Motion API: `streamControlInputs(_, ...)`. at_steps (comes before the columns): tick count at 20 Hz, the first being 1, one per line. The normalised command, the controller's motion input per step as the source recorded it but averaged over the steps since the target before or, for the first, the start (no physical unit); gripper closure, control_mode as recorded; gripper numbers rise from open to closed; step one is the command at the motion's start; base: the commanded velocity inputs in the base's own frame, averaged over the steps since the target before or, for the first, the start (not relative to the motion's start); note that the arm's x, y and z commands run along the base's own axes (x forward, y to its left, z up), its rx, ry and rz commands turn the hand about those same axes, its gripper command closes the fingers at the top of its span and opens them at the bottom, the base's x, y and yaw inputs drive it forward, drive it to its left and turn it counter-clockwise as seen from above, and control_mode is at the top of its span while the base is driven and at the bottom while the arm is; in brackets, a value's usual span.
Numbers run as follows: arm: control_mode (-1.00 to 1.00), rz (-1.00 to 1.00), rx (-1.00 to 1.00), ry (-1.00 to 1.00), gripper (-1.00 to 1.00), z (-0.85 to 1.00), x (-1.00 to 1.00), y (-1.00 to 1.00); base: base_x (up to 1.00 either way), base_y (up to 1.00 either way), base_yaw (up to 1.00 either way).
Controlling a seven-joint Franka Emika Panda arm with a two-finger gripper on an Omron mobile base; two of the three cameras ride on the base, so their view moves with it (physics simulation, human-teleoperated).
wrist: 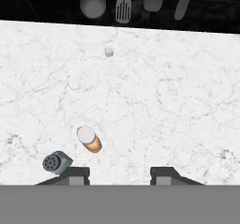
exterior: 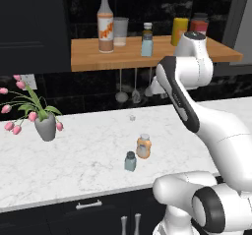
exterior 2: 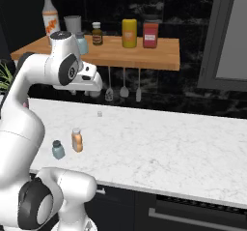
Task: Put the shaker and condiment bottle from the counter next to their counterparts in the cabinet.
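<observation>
The gripper (wrist: pixel 119 174) hangs high above the counter (wrist: pixel 178 101), looking straight down on it, its jaws spread well apart with bare marble showing between the two dark tips and nothing held.

Farthest to the gripper's left in the hand view, just beside its left fingertip, stands the shaker (wrist: pixel 56 162), pale blue with its dark perforated cap facing up. A little to the right of it and slightly farther from the gripper sits the condiment bottle (wrist: pixel 89 139), squat and orange with a pale cap; the two stand near each other but apart. In the left base view the shaker (exterior: pixel 130 161) is nearer the counter's front edge and the condiment bottle (exterior: pixel 143 146) just behind it, both well below the gripper.

Farther out, toward the black wall, a tiny pale cube (wrist: pixel 108 52) lies alone on the marble. Beyond it hanging utensils (wrist: pixel 123 7) line the wall.

Above them the cabinet (exterior: pixel 88 57) carries the counterparts: a tall bottle (exterior: pixel 105 22) with an orange label at its left and a second shaker (exterior: pixel 147 43) to the right of it. A flower vase (exterior: pixel 46 127) stands far to the left on the counter.
</observation>
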Motion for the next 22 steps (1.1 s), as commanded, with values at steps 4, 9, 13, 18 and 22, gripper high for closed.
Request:
streamControlInputs(4, -1.00, 0.00, 0.02, -0.12, -1.00, 0.00, -0.43, -0.16, 0.00, 0.00, 0.00)
streamControlInputs(9, -1.00, -0.01, 0.03, -0.15, -1.00, -0.05, -0.82, -0.47, 0.00, 0.00, 0.00)
streamControlInputs(13, -1.00, 0.02, 0.09, -0.35, -1.00, -0.04, -0.67, -0.33, 0.00, 0.00, 0.00)
streamControlInputs(18, -1.00, 0.12, 0.00, -0.10, -1.00, -0.20, -0.02, -0.09, 0.00, 0.00, 0.00)
streamControlInputs(22, -1.00, 0.36, 0.01, -0.09, -1.00, -0.61, 0.00, -0.15, 0.00, 0.00, 0.00)
